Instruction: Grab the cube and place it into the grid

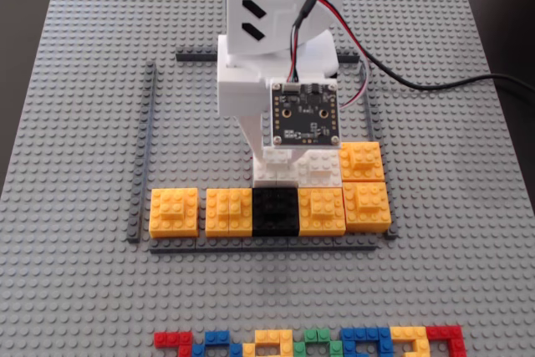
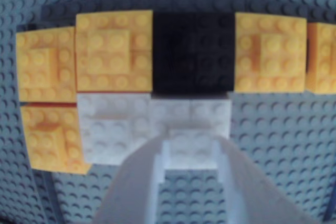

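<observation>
The grid [image 1: 192, 131] is light-grey studded plate framed by thin dark strips. Along its near side stand several orange blocks [image 1: 174, 211] and a black block [image 1: 275, 211]. Two white blocks sit just behind that row. The cube [image 2: 191, 116] rests on the plate against the black block [image 2: 193, 51], and a sliver of it shows in the fixed view [image 1: 269, 176]. My gripper [image 2: 191, 142] reaches straight down, and its two white fingers clasp the cube's raised top brick from both sides. The second white block [image 2: 113, 127] sits beside the cube, next to orange blocks; it also shows in the fixed view [image 1: 322, 169].
A row of multicoloured bricks [image 1: 309, 344] lies at the near edge of the big grey baseplate [image 1: 67, 81]. The white arm and its camera board [image 1: 305, 113] cover the grid's middle. Black cable [image 1: 435, 85] trails off to the right.
</observation>
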Motion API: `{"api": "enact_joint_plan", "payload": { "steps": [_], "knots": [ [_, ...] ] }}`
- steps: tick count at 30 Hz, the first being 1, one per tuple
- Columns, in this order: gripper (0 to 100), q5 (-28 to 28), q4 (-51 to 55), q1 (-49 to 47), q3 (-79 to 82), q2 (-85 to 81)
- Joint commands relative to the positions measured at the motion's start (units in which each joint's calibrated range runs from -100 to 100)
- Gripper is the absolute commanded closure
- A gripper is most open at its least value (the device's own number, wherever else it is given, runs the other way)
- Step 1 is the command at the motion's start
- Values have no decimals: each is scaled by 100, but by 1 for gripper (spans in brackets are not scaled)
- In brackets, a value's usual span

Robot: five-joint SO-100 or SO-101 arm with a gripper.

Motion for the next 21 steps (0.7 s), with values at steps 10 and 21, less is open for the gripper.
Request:
{"api": "enact_joint_plan", "payload": {
  "steps": [10, 21],
  "knots": [
    [85, -49, -101, 52, -323, -149],
    [83, -34, -101, 81, -314, -166]
  ]
}}
